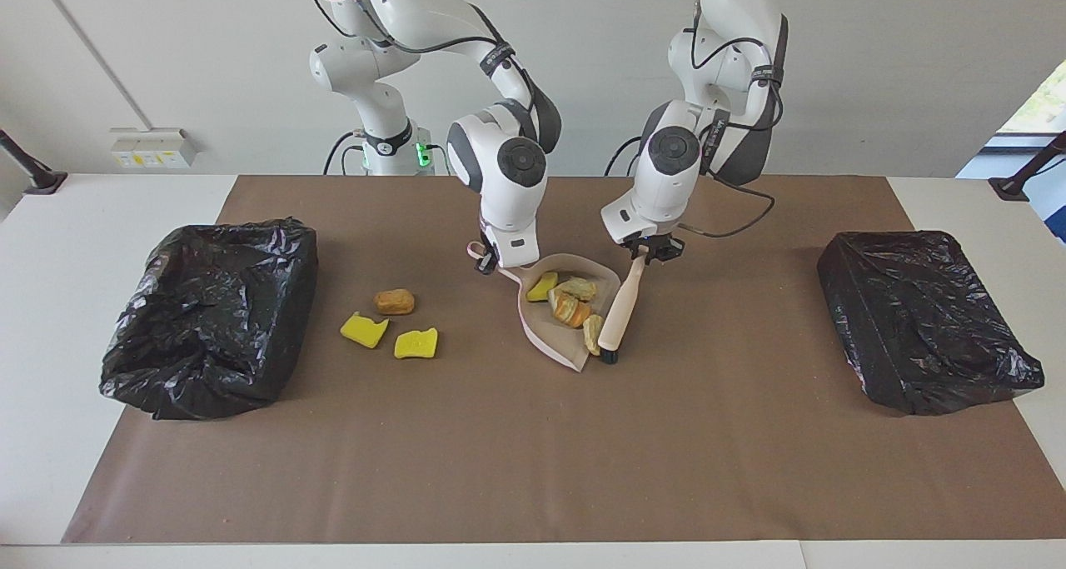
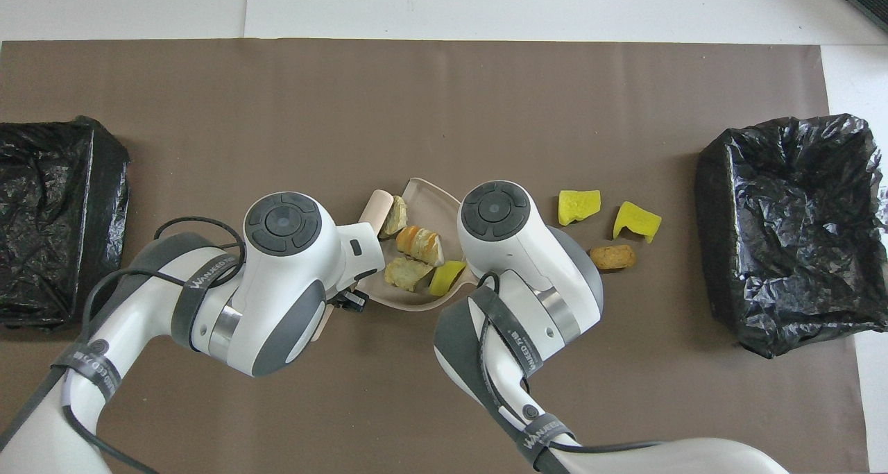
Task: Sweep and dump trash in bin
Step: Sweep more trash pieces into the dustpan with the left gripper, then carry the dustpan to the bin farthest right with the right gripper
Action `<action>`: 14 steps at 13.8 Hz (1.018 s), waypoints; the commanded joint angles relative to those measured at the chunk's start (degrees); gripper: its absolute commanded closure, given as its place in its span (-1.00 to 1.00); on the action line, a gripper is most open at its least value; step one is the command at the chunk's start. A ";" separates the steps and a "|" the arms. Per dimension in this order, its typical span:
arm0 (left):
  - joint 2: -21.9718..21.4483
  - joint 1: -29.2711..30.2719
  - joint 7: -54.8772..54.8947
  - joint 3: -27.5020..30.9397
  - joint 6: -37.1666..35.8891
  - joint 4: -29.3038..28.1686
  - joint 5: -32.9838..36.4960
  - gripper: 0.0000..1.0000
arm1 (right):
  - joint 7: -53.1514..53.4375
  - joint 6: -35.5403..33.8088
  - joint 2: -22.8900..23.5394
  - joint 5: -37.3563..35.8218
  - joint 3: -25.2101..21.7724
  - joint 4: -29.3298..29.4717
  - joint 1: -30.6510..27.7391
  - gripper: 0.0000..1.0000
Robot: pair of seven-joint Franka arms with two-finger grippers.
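As pincers grip, 4 scraps (image 1: 570, 306) in dustpan (image 1: 545, 336), 3 outside (image 1: 394, 326)

Glossy crinkled black plastic lines the bins (image 1: 212, 315), the brown mat (image 1: 500, 452) looks matt paper, the dustpan (image 1: 543, 331) smooth plastic.

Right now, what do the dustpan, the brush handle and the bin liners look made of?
Dustpan: pale pink, smooth, thin-walled, likely plastic. Brush handle: matte beige, possibly wood or plastic. Bin liners: glossy, crinkled black plastic film.

White wall (image 1: 166, 52); white table (image 1: 83, 219) – brown mat (image 1: 500, 452); window (image 1: 1037, 102).
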 commanded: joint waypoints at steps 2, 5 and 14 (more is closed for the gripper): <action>-2.12 -3.95 -3.60 0.82 -0.24 -1.85 -0.78 1.00 | 1.46 -0.85 -0.42 -0.72 0.36 -0.07 -0.34 1.00; -1.86 -5.36 -4.84 0.82 -0.32 -0.54 -0.78 1.00 | 1.37 -0.76 -0.42 -0.71 0.36 -0.16 -0.34 1.00; -4.40 -3.78 -14.28 1.61 -9.38 4.22 -0.87 1.00 | 1.28 -0.67 -0.42 -0.80 0.36 -0.24 -0.60 1.00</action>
